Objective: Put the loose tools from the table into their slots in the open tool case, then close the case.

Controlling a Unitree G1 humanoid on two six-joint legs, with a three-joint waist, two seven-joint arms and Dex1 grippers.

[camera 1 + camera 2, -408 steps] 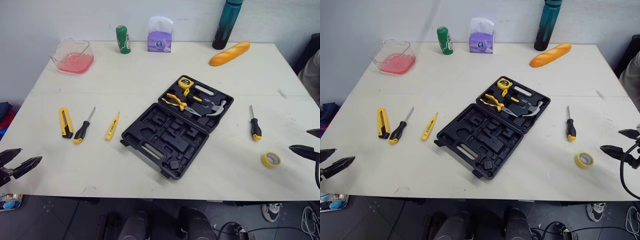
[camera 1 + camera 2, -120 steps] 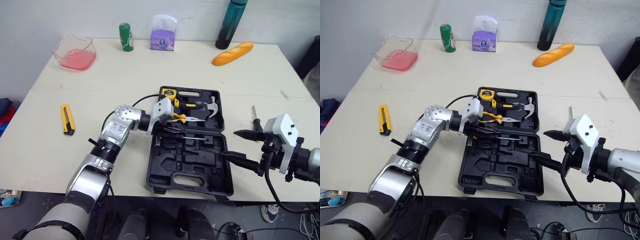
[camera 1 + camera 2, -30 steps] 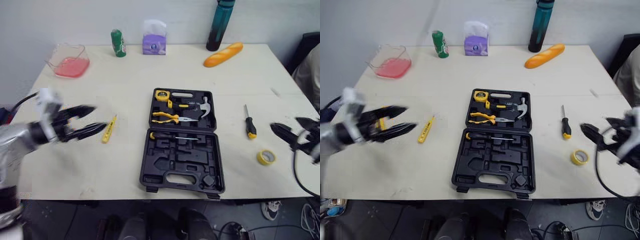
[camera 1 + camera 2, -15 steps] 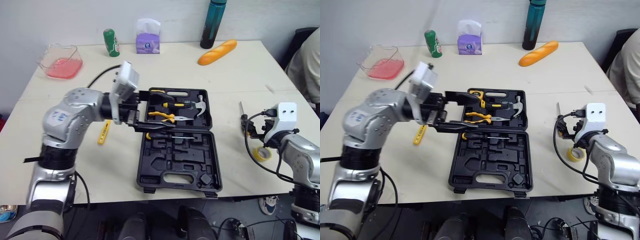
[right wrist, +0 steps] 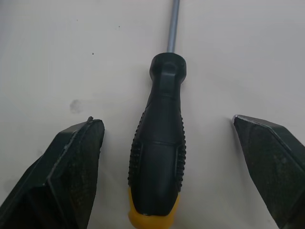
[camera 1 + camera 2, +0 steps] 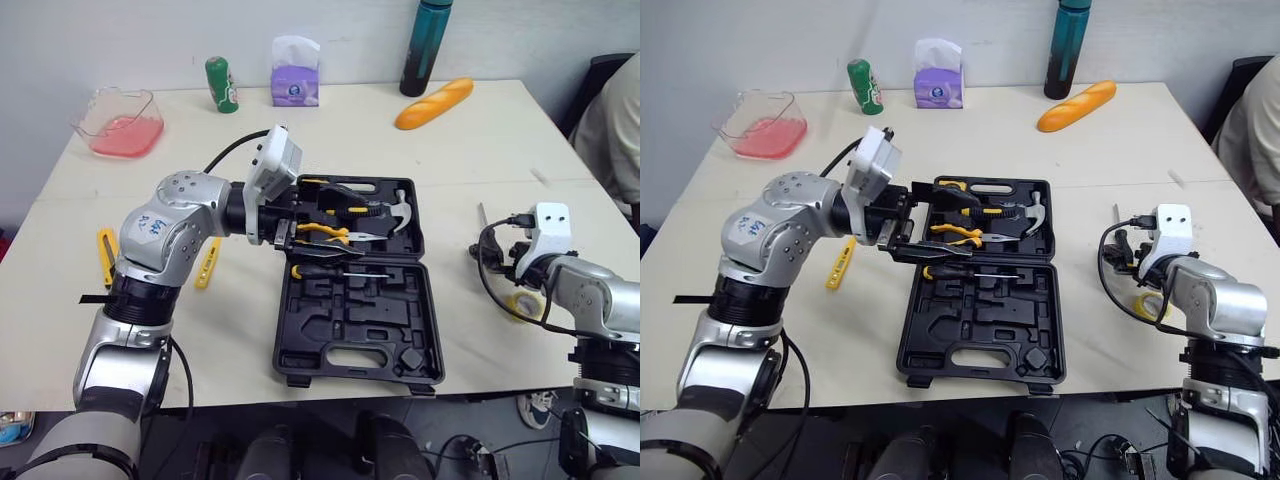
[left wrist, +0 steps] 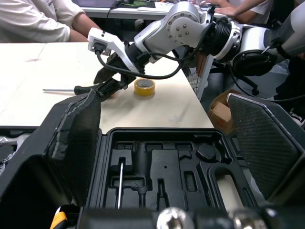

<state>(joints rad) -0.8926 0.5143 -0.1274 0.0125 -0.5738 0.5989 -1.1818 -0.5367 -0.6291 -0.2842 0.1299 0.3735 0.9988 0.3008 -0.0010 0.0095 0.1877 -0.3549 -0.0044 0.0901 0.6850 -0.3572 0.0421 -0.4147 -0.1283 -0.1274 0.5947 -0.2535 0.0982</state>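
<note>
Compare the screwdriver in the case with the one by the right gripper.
The cased screwdriver lies in the tool case; the table screwdriver lies on the bare table to its right. The cased one's shaft points to the robot's right; the table one's points away from the robot. Only the table one sits between the right gripper's open fingers, untouched. Both have black handles with yellow ends.

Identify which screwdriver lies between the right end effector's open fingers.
The loose screwdriver on the table, right of the tool case; the stowed screwdriver lies inside the case.
</note>
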